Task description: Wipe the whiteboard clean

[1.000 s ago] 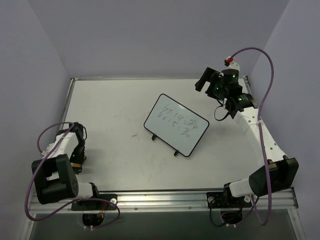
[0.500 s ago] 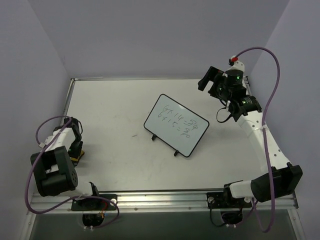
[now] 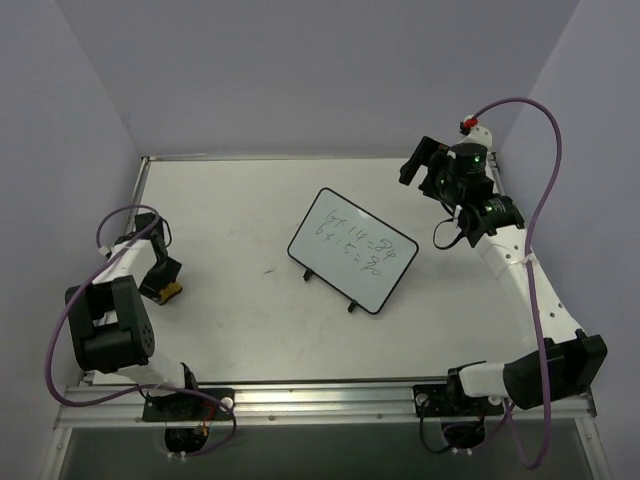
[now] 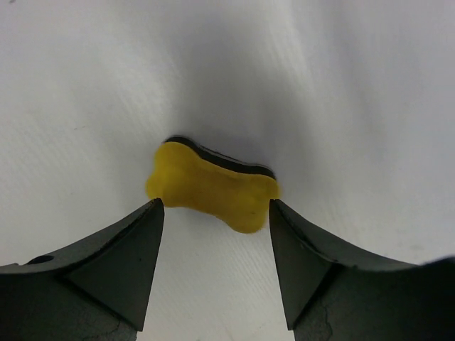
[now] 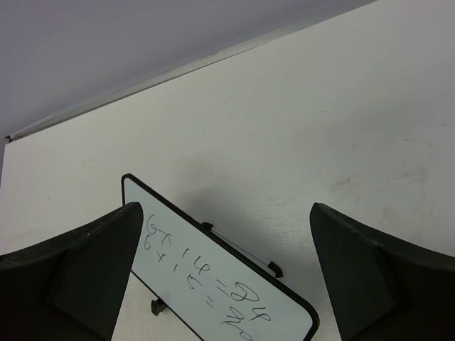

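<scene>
Two narrow ends are all our left fingers (image 4: 121,263) flank on the small yellow eraser block (image 4: 213,193), grip uncertain, so it may twist free; our right fingers (image 5: 78,263) gape wide.

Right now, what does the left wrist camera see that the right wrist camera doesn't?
Only the left wrist view shows the yellow eraser, lying between the fingers of the left gripper. Only the right wrist view shows the whiteboard with black writing, the far edge of the table, the wall and the open right gripper. Both show white tabletop and a pair of dark fingers in the lower corners.
</scene>
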Available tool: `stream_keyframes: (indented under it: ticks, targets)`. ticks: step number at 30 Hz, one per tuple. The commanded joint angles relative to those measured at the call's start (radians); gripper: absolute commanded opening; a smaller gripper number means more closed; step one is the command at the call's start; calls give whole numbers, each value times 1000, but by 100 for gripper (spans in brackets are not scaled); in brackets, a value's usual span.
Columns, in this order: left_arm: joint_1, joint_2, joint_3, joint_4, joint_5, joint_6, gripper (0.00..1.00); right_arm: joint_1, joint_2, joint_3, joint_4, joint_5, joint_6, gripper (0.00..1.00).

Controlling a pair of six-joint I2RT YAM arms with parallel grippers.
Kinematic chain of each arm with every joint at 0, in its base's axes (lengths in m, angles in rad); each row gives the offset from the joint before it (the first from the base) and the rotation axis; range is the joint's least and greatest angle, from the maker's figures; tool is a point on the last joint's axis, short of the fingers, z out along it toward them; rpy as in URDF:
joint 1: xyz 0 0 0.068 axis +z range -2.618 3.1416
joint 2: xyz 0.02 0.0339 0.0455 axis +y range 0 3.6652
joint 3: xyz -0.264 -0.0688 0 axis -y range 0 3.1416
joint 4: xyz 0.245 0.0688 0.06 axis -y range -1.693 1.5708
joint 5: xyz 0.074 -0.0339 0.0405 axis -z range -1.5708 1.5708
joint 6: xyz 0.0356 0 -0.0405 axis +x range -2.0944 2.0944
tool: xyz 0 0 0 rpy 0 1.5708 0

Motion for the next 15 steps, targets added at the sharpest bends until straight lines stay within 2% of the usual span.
stream_keyframes:
  ticks: [1, 7, 10, 14, 15]
  targets:
    - [-85, -2, 69, 116, 44, 129, 69, 1, -51, -16, 8, 51, -13, 100]
    - [-187, 56, 132, 213, 170, 265, 68, -11, -74, -42, 8, 63, -7, 100]
    - [-248, 105, 195, 183, 164, 279, 68, -19, -83, -54, 12, 63, -3, 100]
    - [-284, 80, 235, 95, 36, 188, 68, -29, -99, -76, 29, 58, -3, 100]
    - [-279, 54, 230, 59, -15, 89, 70, -34, -100, -80, 42, 52, -3, 100]
